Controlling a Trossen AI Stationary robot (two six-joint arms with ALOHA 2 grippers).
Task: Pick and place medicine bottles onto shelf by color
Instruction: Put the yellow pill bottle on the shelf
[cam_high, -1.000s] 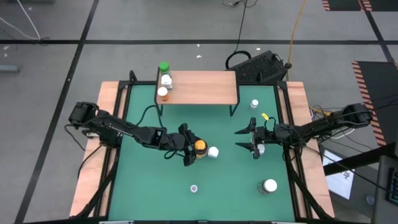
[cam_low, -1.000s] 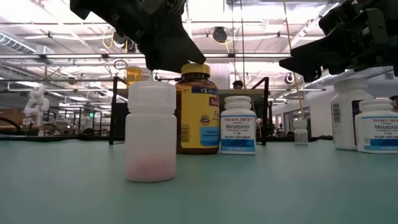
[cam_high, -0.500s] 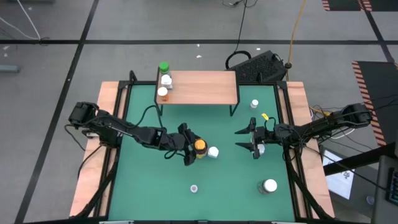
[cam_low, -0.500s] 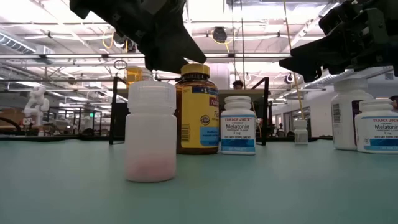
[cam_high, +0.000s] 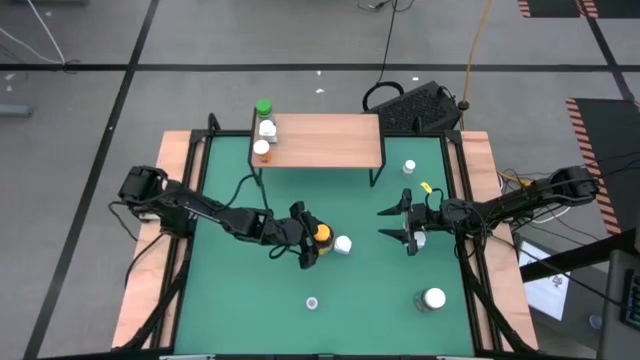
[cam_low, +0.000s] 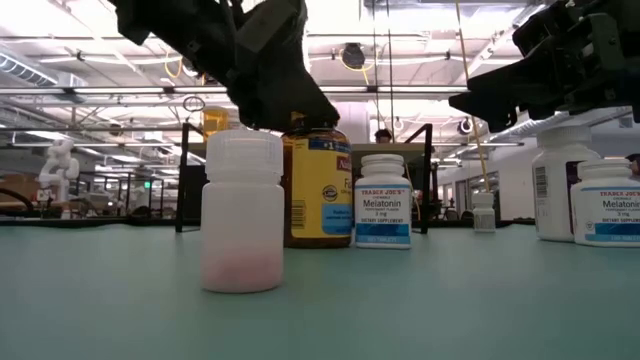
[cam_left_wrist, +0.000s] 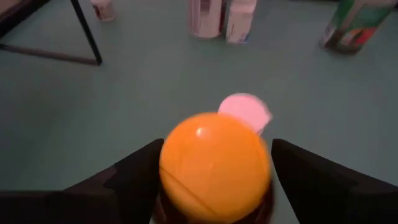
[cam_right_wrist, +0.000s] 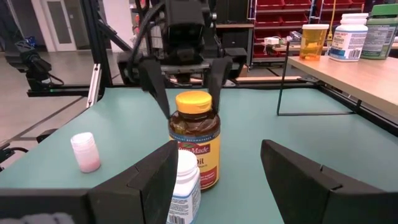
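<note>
An amber medicine bottle with a yellow cap (cam_high: 321, 235) stands upright on the green mat at mid-table. My left gripper (cam_high: 310, 240) is open, one finger (cam_left_wrist: 134, 180) on each side of the bottle's cap (cam_left_wrist: 214, 165); I see no touch. A white bottle (cam_high: 343, 244) stands just beside the amber one. The shelf (cam_high: 330, 142) stands at the far side on black legs, with a green-capped (cam_high: 263, 107), a white (cam_high: 267, 128) and a white-capped orange bottle (cam_high: 262, 148) at its left end. My right gripper (cam_high: 392, 224) waits open and level at the right, a white bottle (cam_right_wrist: 183, 186) below its fingers.
A frosted bottle with pink contents (cam_low: 243, 210) stands near the front (cam_high: 313, 301). A larger white-lidded bottle (cam_high: 433, 298) is at the near right, and a small white one (cam_high: 409, 167) by the shelf's right leg. A black frame (cam_high: 180, 200) surrounds the mat.
My left gripper has sunk toward the amber bottle and eased a little toward the table's right edge; in the low view its fingers now come down over the yellow cap. The bottle has stayed in place.
</note>
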